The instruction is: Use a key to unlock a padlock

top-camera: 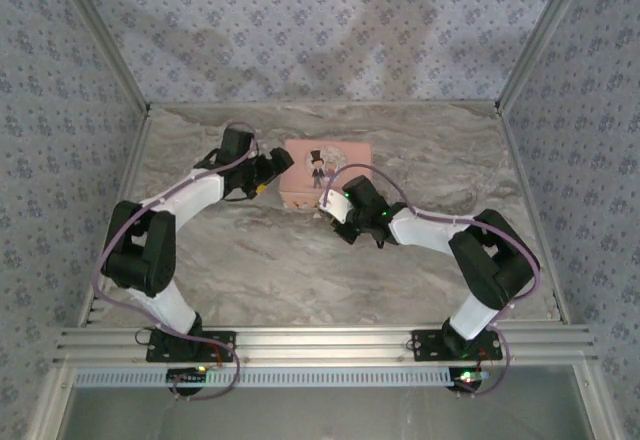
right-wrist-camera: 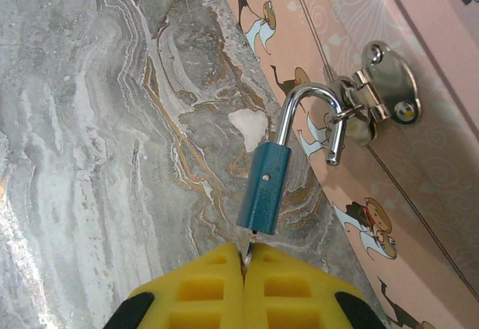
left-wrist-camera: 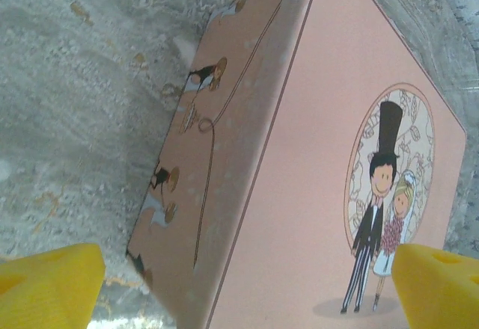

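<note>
Left gripper [left-wrist-camera: 243, 288]: jaws spread wide, holding nothing; its yellow pads [left-wrist-camera: 49, 284] frame a corner of the tin.
Tin [top-camera: 325, 172]: pink, lying mid-table [top-camera: 250, 260] between the two grippers.
Padlock [right-wrist-camera: 266, 187]: blue, at the tin's front wall; its shackle [right-wrist-camera: 303, 97] stands open, the free end hooked through the latch [right-wrist-camera: 382, 93].
Key [right-wrist-camera: 247, 250]: a sliver shows, seated in the padlock's underside.
Right gripper [right-wrist-camera: 243, 273]: closed tight, pinching the key.

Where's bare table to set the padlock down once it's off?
Free: table between tin and near rail; strip behind the tin; far right corner. Crowded: tin's left side, left tool; its front, right tool with key and padlock.
</note>
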